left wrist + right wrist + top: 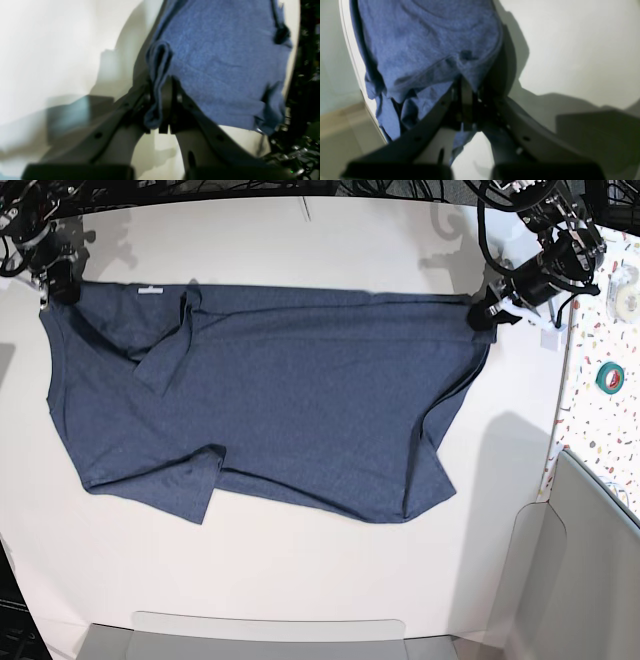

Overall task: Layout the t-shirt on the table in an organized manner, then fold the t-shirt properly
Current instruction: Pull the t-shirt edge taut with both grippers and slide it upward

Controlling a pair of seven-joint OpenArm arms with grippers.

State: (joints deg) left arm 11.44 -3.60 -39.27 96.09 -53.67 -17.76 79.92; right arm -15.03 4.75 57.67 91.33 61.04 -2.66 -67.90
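On the worktop: the t-shirt [280, 410] lies spread across the white worktop [300, 580], its long top edge stretched between the two arms, the hem end toward the base view's right.
Shirt, lay of the cloth: one sleeve [170, 350] is folded over onto the body near the far left; the near sleeve [195, 480] is creased at the lower left; the right end is rumpled and turned under.
Shirt, hidden: no lettering shows; only a small white neck label [150, 289] at the top edge.
Left fingers [163, 105]: pressed together on a bunched fold of the shirt's edge, seen in the left wrist view; that view is blurred.
Right fingers [466, 100]: pressed together, pinching the shirt's edge at the far left corner; in the base view cables and the arm partly cover them.
Cut off: both arms run out of the base view's top edge.
Around: a confetti-speckled surface [600, 420] beside the worktop's right edge carries a green tape roll [610, 376] and a pale tape roll [627, 288].
Foreground: grey plastic trays [270, 638] at the base view's bottom and right edges.
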